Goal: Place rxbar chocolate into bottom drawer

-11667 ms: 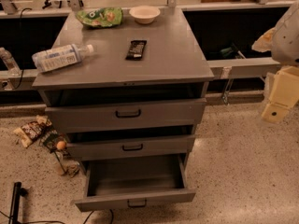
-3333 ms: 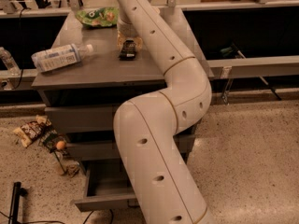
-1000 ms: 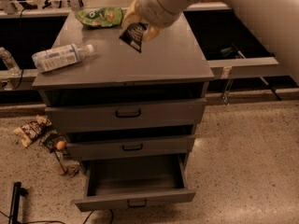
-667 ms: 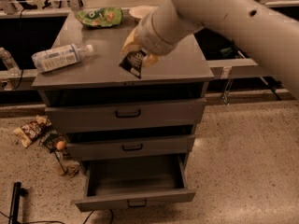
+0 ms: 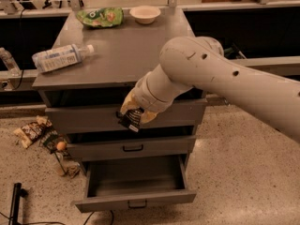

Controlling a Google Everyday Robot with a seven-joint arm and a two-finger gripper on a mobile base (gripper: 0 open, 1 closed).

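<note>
In front of the cabinet's top drawer [image 5: 84, 117], the end effector [image 5: 132, 112] hung at the end of a thick white arm [image 5: 225, 81] reaching in from the right. Fingers were closed on a chocolate bar [image 5: 131, 120] in a dark wrapper, which was held tilted in the air and touched no surface. Bar sat level with the gap between the top and middle drawer [image 5: 164, 147], above the bottom drawer [image 5: 133, 178]. Bottom drawer was pulled out towards the near side, grey tray showing, small black handle [image 5: 137, 204] on its front. Upper two drawers were closed.

On the tabletop [image 5: 131, 50]: a clear water bottle [image 5: 61, 57] lying on its side at the left edge, a green snack bag [image 5: 100, 17] at the far side, a pale bowl [image 5: 145, 13] just right of the bag. Loose wrappers [image 5: 32, 131] lay on the floor left of the cabinet.
</note>
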